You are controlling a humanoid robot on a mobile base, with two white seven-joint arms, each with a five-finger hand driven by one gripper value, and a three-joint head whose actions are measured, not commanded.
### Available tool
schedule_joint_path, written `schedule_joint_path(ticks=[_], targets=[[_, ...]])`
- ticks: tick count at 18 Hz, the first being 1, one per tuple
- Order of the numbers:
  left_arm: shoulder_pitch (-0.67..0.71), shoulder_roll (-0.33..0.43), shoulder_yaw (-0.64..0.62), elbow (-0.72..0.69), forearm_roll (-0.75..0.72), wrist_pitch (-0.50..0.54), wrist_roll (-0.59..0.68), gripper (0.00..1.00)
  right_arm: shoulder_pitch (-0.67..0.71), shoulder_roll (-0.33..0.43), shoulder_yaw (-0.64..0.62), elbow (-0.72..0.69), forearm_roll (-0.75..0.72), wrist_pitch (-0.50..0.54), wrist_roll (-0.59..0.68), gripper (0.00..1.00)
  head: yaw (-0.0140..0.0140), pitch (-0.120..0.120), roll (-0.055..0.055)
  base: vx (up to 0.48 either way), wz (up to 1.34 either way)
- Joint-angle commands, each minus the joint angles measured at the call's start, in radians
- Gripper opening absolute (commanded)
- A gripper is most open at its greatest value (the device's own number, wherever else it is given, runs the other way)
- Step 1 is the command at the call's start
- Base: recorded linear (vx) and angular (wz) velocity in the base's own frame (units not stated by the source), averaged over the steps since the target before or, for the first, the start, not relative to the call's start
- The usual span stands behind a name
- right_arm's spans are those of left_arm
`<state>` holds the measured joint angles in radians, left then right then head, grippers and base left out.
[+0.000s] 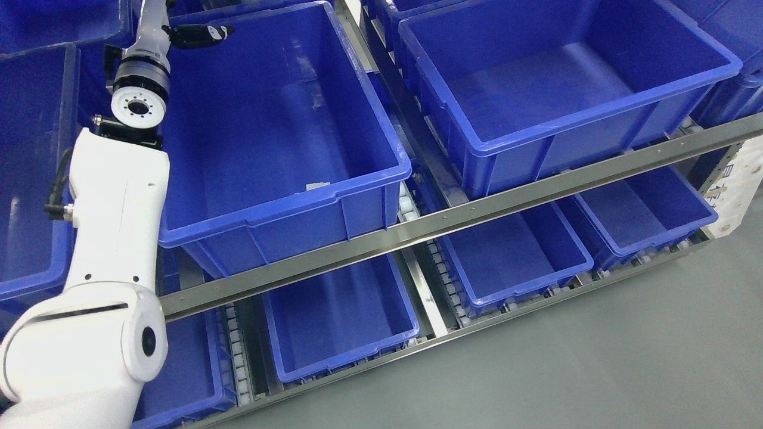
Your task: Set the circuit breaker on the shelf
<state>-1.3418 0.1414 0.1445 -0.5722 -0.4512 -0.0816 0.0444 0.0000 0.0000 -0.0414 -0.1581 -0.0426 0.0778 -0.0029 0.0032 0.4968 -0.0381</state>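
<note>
Black left hand hovers over blue bin.

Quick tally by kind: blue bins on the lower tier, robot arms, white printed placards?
Lower-tier blue bins: 4
Robot arms, the left arm: 1
White placard: 1
Total: 6

A metal shelf rack carries open blue bins.

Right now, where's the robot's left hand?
In the head view, the left hand is at upper left, over the back rim of the big blue bin.
</note>
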Motion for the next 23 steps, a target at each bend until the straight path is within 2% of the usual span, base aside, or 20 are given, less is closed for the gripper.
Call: schedule_joint_path(ticks=[1, 7, 12, 15, 23], targets=[[0.122, -0.114, 0.248, -0.361, 0.123, 0.061, 0.034, 0.99, 0.015, -0.017, 0.000, 0.000, 0.001, -0.030, 0.000, 1.00, 0.0000, 0.000, 0.000, 0.000, 0.00], [0.326, -0.124, 0.216, -0.820, 0.189, 0.258, 0.022, 0.99, 0.015, -0.017, 0.000, 0.000, 0.000, -0.030, 0.000, 1.00, 0.0000, 0.000, 0.000, 0.000, 0.00], [0.424, -0.124, 0.196, -1.023, 0.189, 0.273, -0.070, 1.00, 0.015, -0.017, 0.000, 0.000, 0.000, -0.030, 0.000, 1.00, 0.0000, 0.000, 0.000, 0.000, 0.00], [0.515, -0.124, 0.155, -1.089, 0.189, 0.273, -0.090, 0.99, 0.015, -0.017, 0.000, 0.000, 0.001, -0.030, 0.000, 1.00, 0.0000, 0.000, 0.000, 0.000, 0.00], [0.546, -0.124, 0.152, -1.100, 0.189, 0.275, -0.093, 0.99, 0.015, -0.017, 0.000, 0.000, 0.001, -0.030, 0.000, 1.00, 0.0000, 0.000, 0.000, 0.000, 0.00]])
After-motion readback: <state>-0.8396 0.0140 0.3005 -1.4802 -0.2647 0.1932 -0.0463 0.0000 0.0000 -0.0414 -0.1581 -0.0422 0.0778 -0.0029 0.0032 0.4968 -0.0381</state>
